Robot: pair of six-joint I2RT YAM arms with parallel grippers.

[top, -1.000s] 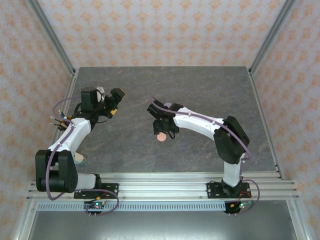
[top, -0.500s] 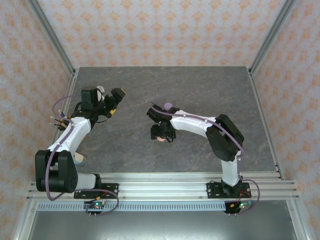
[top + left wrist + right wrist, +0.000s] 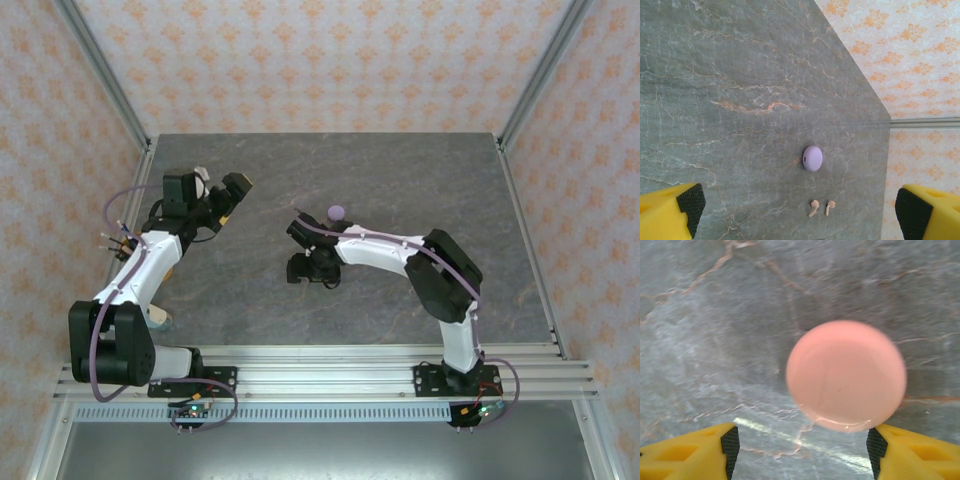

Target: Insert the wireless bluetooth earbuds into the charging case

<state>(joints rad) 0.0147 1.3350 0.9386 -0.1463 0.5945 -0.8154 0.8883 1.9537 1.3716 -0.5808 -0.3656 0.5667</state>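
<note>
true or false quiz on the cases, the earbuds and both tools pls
1. The pink case is shut. True.
2. The right tool holds an earbud. False: its jaws stand open and empty, the pink case just ahead.
3. Two pink earbuds lie on the table near the lilac case, not touching it. True.
4. The left tool is shut. False: it is wide open.
5. The lilac case has its lid up. False: it is shut.

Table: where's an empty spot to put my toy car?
The far strip of the table along the back wall is bare, and so is the right side past the right arm. The near middle between it and the left arm is free too. The centre is crowded: lilac case, two pink earbuds beside it, and the right gripper over the pink case.
</note>
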